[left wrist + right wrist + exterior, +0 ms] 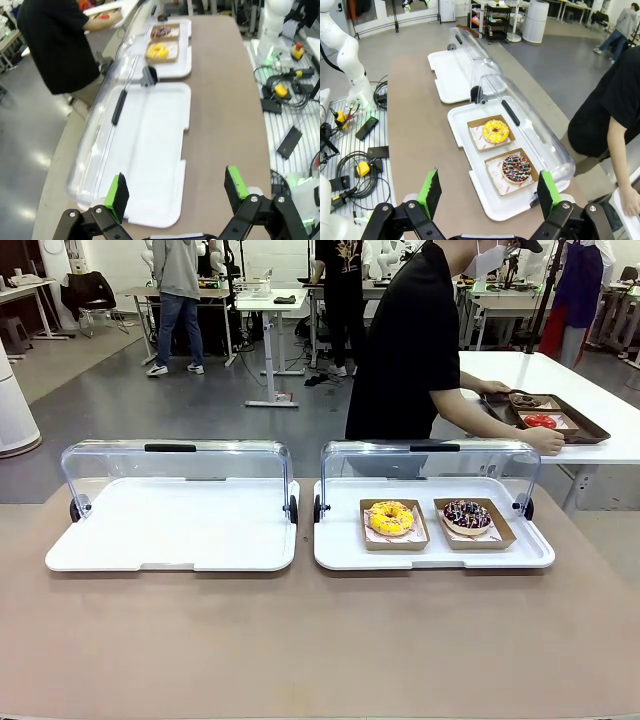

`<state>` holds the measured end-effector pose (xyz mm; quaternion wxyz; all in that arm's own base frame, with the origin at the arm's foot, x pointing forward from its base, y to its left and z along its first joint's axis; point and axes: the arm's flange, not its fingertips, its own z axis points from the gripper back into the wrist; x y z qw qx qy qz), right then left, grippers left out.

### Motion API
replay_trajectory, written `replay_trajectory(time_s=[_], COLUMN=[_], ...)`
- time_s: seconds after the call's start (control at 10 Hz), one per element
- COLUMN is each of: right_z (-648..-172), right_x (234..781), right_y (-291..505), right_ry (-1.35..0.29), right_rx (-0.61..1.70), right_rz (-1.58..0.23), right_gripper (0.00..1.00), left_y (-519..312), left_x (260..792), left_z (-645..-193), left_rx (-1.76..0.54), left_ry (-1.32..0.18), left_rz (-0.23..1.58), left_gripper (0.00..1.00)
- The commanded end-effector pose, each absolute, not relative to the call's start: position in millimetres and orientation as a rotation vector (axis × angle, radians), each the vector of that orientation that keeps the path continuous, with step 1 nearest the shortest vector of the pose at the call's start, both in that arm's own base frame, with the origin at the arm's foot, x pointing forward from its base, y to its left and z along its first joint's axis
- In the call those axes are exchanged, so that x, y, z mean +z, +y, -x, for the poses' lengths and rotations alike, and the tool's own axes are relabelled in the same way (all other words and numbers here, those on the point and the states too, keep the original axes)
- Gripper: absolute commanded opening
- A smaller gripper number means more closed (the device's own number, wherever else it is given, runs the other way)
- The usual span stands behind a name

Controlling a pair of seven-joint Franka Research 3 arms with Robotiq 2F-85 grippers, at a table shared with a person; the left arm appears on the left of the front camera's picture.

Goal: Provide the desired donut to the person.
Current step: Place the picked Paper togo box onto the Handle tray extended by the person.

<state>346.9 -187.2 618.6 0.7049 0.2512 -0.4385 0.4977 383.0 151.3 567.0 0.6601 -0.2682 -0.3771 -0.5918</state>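
Donuts sit in the right-hand white tray (pixel 433 552) on the brown table (pixel 300 640): a yellow-iced donut (pixel 391 517) in a brown paper box, and just beside it, toward the robot's right, a chocolate donut with coloured sprinkles (pixel 467 515) in its own box. The left-hand white tray (pixel 172 528) stands beside it, a narrow strip of table between them. Each tray has a clear domed lid (pixel 175 462) swung up and back at its far edge, with a black handle on top.

In the left wrist view the left gripper (pixel 176 194) hovers above the near end of that left tray, jaws spread wide with nothing between the green pads. In the right wrist view the right gripper (pixel 489 194) hangs over the table edge near the sprinkled donut, fingers likewise apart and empty.

Across the table the person (pixel 420 340) in a black top leans toward a white side table (pixel 600 410), the person's hand (pixel 545 439) on a dark brown tray (pixel 590 430) holding a red-iced donut and a darker one; what that darker one is topped with is too small to tell.

Beyond lies a grey floor with white desks, a black chair, and other people standing far off. The person's legs are hidden behind the raised lid, and the head is cut off at the frame's top edge. Cables and small devices lie on a metal surface beside the table in both wrist views.
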Motion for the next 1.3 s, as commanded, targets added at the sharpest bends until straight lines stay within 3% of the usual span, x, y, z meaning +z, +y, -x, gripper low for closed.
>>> replay_trajectory(time_s=[0.0, 0.3, 1.2], right_z=[-347.5, -347.5, -347.5], right_x=[618.2, 618.2, 618.2], right_y=[-185.1, -185.1, -185.1], right_ry=[-0.991, -0.991, -0.991], right_rx=[1.114, 1.114, 1.114], right_rz=[-0.568, -0.568, -0.568], right_gripper=[1.00, 1.00, 1.00], left_y=[156.0, 152.3, 150.7], left_x=[573.4, 572.4, 570.9], left_z=[-383.5, -382.8, -380.2], left_rx=[-1.319, -1.337, -1.330], left_ry=[-0.913, -0.861, -0.888], left_rz=[0.699, 0.643, 0.678], left_gripper=[1.00, 1.00, 1.00])
